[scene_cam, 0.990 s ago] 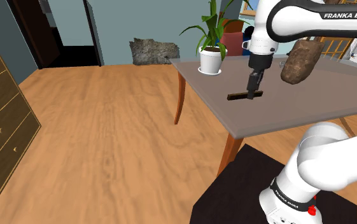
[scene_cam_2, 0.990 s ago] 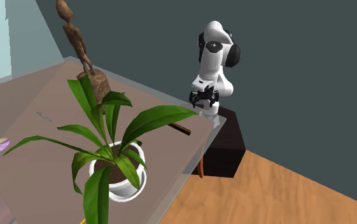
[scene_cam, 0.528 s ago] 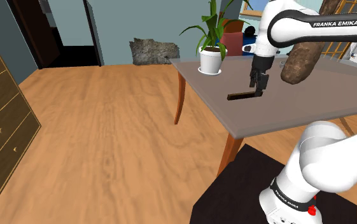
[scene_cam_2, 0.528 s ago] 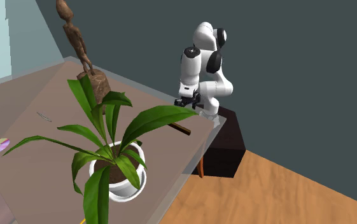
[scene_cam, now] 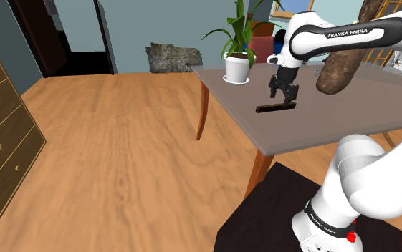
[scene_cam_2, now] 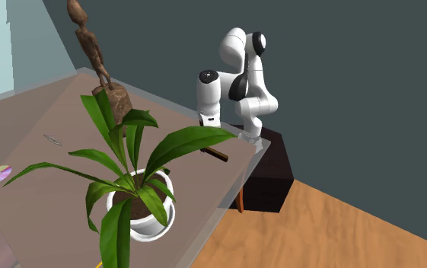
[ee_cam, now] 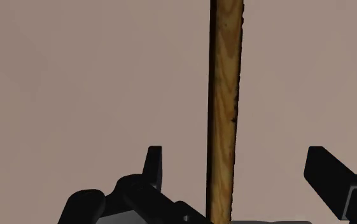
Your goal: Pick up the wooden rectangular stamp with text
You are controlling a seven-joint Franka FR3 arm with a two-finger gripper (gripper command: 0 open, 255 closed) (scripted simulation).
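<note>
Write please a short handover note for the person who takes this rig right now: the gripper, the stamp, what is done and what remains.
Gripper: open, holding nothing.
Stamp: a long wooden bar lying flat on the table. In the wrist view it runs between the two fingers and touches neither.
Done: the gripper is placed over the stamp, near its end toward the shoulder view's right.
Left: lower if needed, close on the stamp, then lift it off the table.
</note>
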